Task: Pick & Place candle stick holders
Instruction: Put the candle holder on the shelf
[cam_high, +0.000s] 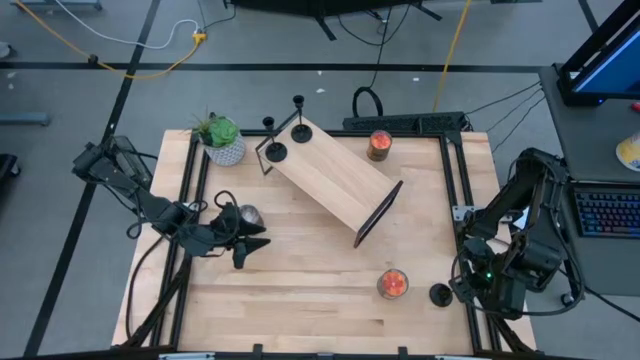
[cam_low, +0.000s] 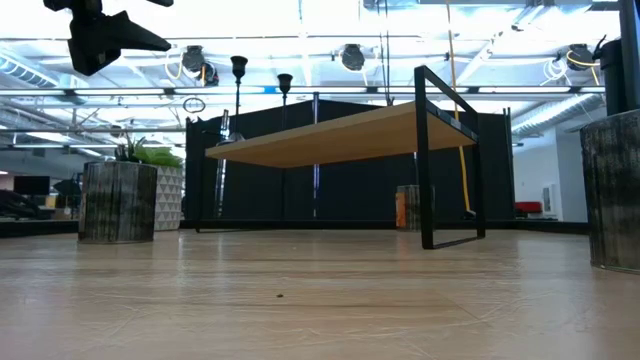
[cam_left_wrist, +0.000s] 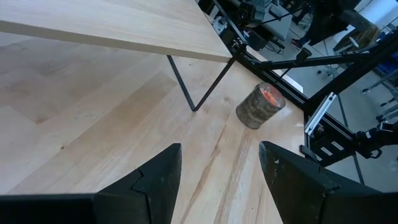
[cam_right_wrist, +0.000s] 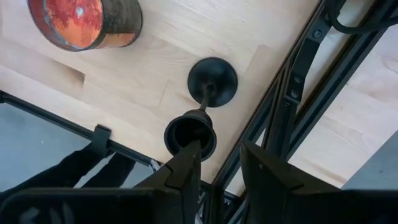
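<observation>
Pale smooth wooden table (cam_high: 300, 290), matt black metal candle stick holder (cam_right_wrist: 211, 81)

The surface (cam_high: 300, 280) is pale wood with a light grain, framed in black rails. The candle stick holders (cam_high: 440, 294) are matte black, as are the two on the pale wooden shelf (cam_high: 330, 180) with black wire legs. Two jar candles (cam_high: 392, 284) glow orange-red inside mottled dark glass. The plant (cam_high: 218, 129) is green in a white patterned pot (cam_high: 227, 152). Both pincers are black.
</observation>
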